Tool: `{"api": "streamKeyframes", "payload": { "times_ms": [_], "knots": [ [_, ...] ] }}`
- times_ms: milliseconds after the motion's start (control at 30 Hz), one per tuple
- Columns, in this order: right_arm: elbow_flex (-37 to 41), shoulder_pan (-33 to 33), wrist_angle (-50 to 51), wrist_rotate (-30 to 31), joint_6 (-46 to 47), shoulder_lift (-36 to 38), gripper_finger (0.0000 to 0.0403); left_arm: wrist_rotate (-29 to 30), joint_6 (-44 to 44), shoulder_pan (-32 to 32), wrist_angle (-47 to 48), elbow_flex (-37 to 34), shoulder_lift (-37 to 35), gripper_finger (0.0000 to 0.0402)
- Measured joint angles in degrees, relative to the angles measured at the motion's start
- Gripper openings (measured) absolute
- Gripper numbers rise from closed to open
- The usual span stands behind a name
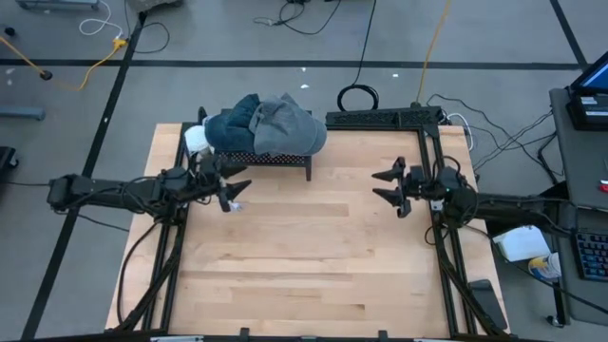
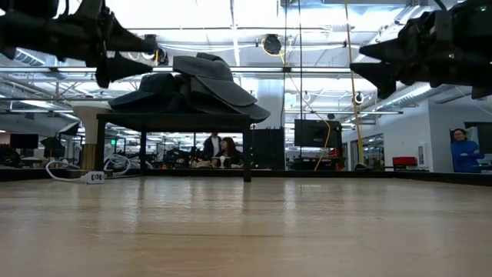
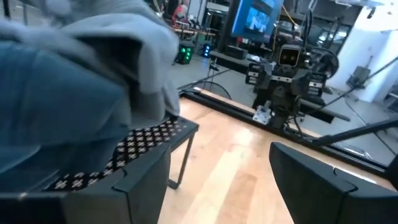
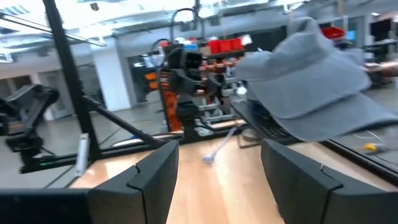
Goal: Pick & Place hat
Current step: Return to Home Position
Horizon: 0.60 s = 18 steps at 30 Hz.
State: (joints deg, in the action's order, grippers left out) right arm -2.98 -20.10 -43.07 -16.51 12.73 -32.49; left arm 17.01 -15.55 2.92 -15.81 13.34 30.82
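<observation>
Starting at the near edge: wooden table point(image 1: 304, 285), pale planks, dark frame rails at either side.

Mid-table, left: left gripper point(image 1: 236, 192), raised above the boards, just in front of the shelf's left end. Its fingers were spread wide and held nothing. The left wrist view showed both fingers point(image 3: 143, 186) well apart, with only tabletop between them.

Mid-table, right: right gripper point(image 1: 380, 186), raised at a similar height, well apart from the shelf and facing the left gripper across the table. Its fingers were likewise spread wide and empty.

Far half, left of centre: black perforated shelf point(image 1: 285, 160) on thin legs. A heap of caps lay on it: gray caps point(image 1: 285, 128) stacked toward the right, a brim overhanging the edge, and a blue cap point(image 1: 231, 131) touching them on the left. The number of gray caps in the stack could not be told.

Beside the shelf's far left corner: white item point(image 1: 196, 140), kind unclear.

Beyond the table: cables point(image 1: 356, 95) on gray floor. In the low view, a standing person point(image 2: 461, 150) in a blue top, far right.
</observation>
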Motion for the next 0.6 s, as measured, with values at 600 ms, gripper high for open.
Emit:
{"api": "streamKeyframes", "payload": {
  "times_ms": [600],
  "knots": [
    [0.15,-19.71,9.72,-13.57,3.09,11.74,0.0222,1.27,2.93,0.00,-1.69,-8.95,-14.52,0.0285]
  ]
}}
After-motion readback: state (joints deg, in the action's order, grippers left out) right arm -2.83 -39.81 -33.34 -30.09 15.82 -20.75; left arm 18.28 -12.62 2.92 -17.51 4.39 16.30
